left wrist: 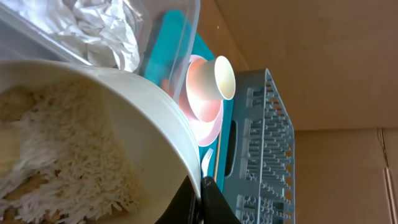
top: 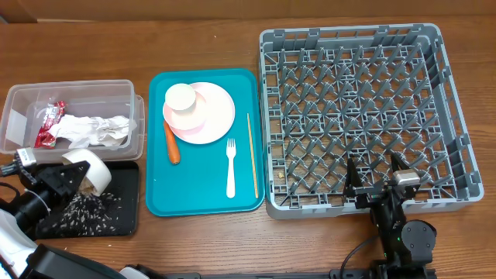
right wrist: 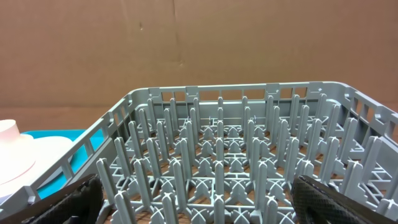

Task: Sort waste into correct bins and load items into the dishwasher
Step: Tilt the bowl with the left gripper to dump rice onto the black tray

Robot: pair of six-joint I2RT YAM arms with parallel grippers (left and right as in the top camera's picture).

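Observation:
My left gripper is shut on the rim of a whitish bowl, tipped on its side over the flat black tray; loose rice lies on the tray. In the left wrist view the jaws pinch the bowl's rim and rice clings inside. The clear tub holds a red wrapper and white napkins. On the teal tray are a pink plate with a cup, a carrot, a fork and a chopstick. My right gripper is open and empty over the grey rack's front edge.
The grey rack is bare of dishes, its upright pegs between my right fingers. The wooden table shows in front of the trays. A brown cardboard wall stands behind the rack in the right wrist view.

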